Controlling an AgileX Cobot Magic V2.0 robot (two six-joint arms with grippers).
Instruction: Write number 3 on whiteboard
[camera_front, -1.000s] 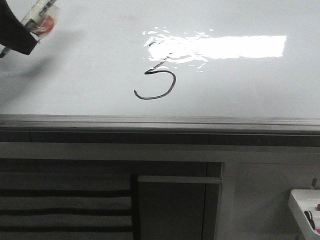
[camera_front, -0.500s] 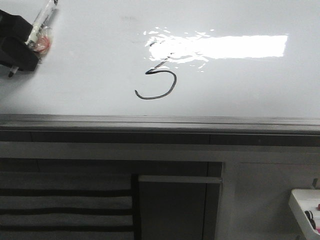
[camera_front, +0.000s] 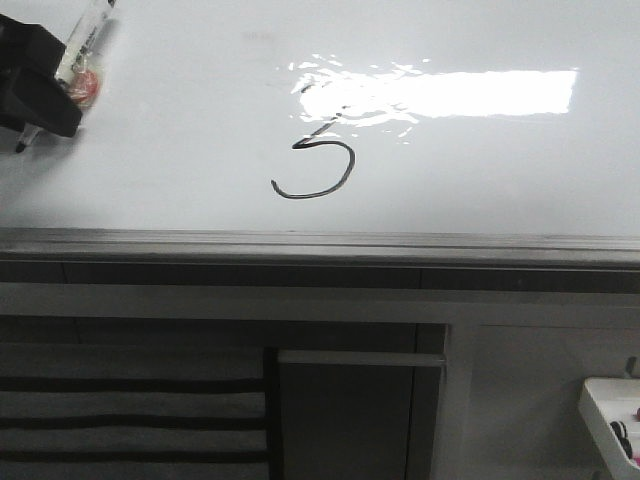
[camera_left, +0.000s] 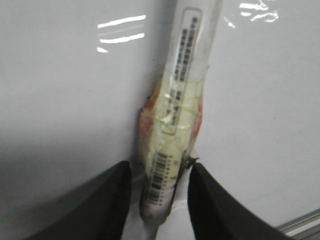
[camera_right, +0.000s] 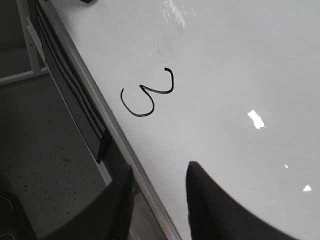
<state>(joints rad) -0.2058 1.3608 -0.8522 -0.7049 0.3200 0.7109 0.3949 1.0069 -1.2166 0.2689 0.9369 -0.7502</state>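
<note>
— Well, the 3 (camera_front: 313, 165) is seen finished on the whiteboard (camera_front: 480, 170), just below the glare and near the front rim.
— And the marker (camera_left: 177, 125) lies between the left gripper's parted fingers, set down at the board's far left corner, well apart from the stroke.
— The right gripper (camera_right: 157, 200)?
— Nothing is held; its fingers are parted over the board's edge.
— So the writing is judged done. Only moving the left gripper away is called for next.
</note>
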